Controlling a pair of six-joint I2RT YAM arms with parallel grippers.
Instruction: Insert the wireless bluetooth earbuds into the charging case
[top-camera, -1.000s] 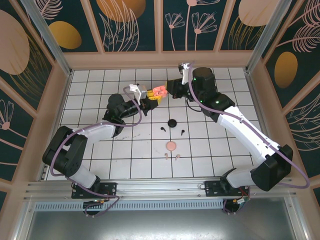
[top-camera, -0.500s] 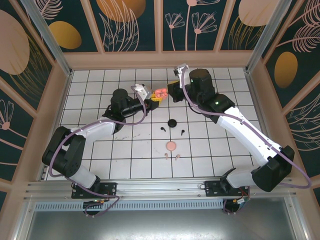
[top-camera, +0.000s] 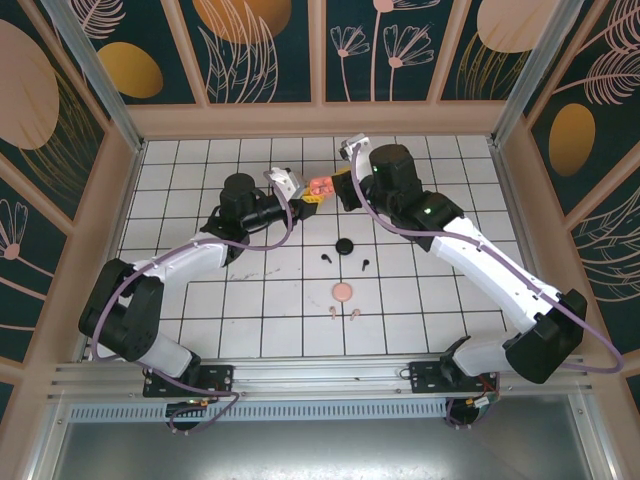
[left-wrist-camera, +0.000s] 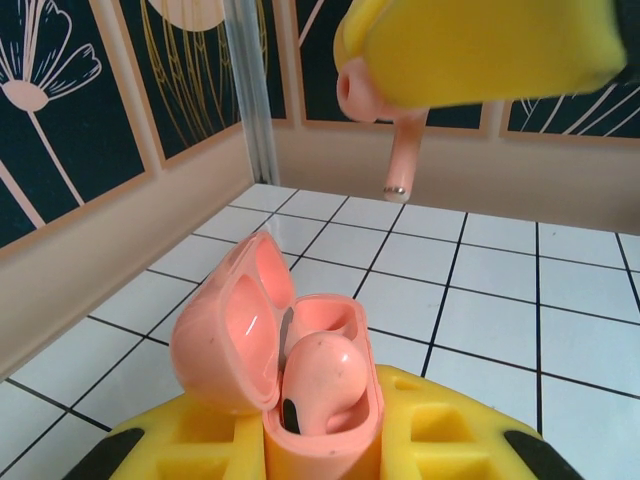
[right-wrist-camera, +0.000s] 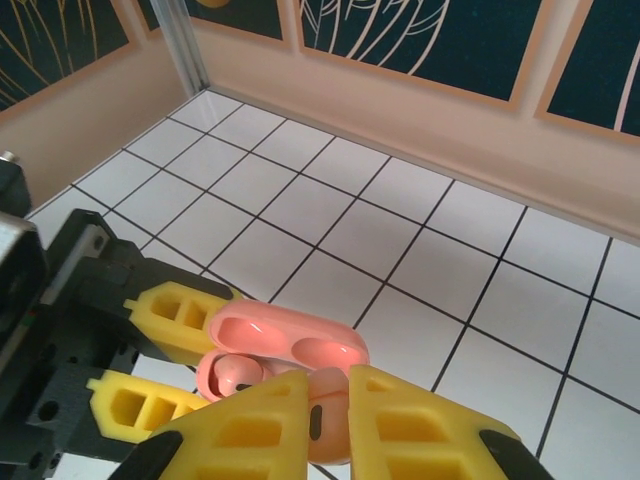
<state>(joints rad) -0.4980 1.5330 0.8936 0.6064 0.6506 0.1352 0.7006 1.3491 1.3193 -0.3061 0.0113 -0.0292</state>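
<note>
The white tiled table (top-camera: 200, 300), glossy with dark grout lines, carries the loose pieces. Above its far middle, the left gripper (top-camera: 306, 197) has its blocky yellow fingers (left-wrist-camera: 440, 430) clamped on the charging case (left-wrist-camera: 320, 425). The right gripper (right-wrist-camera: 328, 392) faces it, pinched shut on a stemmed earbud (left-wrist-camera: 398, 150).

The charging case is a smooth pink shell with rounded corners and faint specks, its lid (left-wrist-camera: 245, 330) hinged back. Nearer the arm bases lie a round black case (top-camera: 345, 246) and a round pink case (top-camera: 343, 291).

The stemmed earbud hangs just above the charging case, its slim pale pink stem ending in a metallic tip. A seated earbud (left-wrist-camera: 318, 372) rests in one well, bulb up. On the tiles lie two black earbuds (top-camera: 327, 258) and two pink earbuds (top-camera: 333, 312).
</note>
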